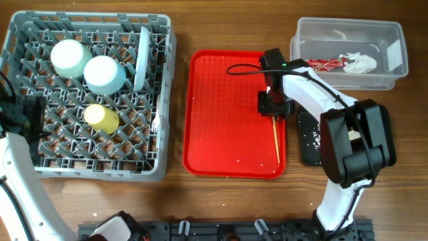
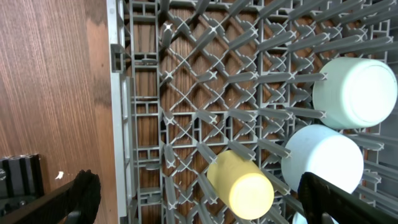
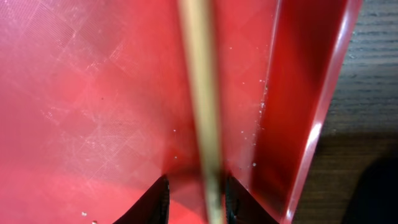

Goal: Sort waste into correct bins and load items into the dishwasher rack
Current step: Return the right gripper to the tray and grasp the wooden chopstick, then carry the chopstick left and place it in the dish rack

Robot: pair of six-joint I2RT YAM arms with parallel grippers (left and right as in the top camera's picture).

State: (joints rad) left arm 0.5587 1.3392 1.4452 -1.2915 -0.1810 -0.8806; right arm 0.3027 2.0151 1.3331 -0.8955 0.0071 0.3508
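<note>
One chopstick (image 3: 200, 93) runs straight ahead from between my right gripper's (image 3: 196, 202) fingers. They sit close on either side of it, but I cannot tell whether they actually pinch it. The red tray's (image 3: 311, 93) wall stands just off the gripper's right side. My left gripper (image 2: 196, 193) is spread wide and holds nothing, above the rack (image 2: 186, 74). The yellow cup (image 2: 239, 183) lies in the rack, well below and beyond its fingers, with the blue bowl (image 2: 323, 158) and green bowl (image 2: 354, 93) ahead to its right.
</note>
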